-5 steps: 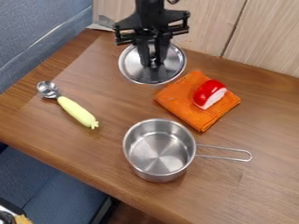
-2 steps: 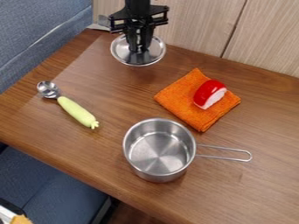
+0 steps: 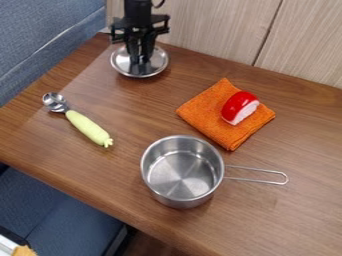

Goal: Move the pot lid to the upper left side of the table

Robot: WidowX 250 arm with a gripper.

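Gripping the pot lid (image 3: 158,65) at its centre here, right beneath the end effector (image 3: 139,61), with the steel pot (image 3: 182,172) well apart from the fingertips, on the camera's side!

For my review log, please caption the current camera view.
End effector gripping the pot lid at the table area's upper left; saucepan, scoop and orange cloth nearer the camera.

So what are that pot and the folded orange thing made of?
The pot looks like bare metal, probably stainless steel: silvery, with soft reflections fanning across its base. The orange thing seems to be woven or knitted cloth, matte and slightly textured with layered edges; cotton or microfibre, I can't tell.
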